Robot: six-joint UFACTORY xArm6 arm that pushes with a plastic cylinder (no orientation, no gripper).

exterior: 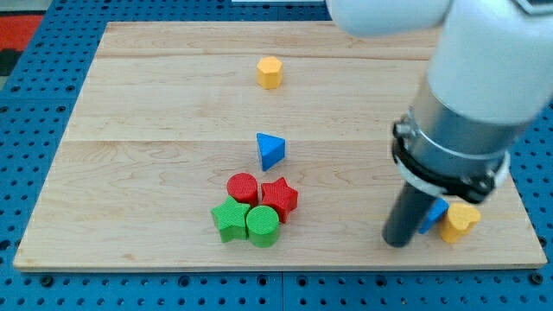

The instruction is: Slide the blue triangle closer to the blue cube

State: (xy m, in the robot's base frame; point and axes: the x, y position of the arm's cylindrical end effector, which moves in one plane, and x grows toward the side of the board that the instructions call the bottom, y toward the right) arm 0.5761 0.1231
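Note:
The blue triangle (270, 150) lies near the middle of the wooden board (155, 112). The blue cube (435, 213) is at the lower right, mostly hidden behind the rod; only a small part shows. My tip (397, 243) rests on the board just left of the blue cube, well to the right of and below the blue triangle. The arm's large white and grey body (471, 95) covers the upper right of the view.
A yellow block (459, 221) sits right of the blue cube, touching it. A yellow hexagon-like block (270, 72) is near the top centre. A red cylinder (243, 187), red star (279, 198), green star (230, 219) and green cylinder (263, 225) cluster below the triangle.

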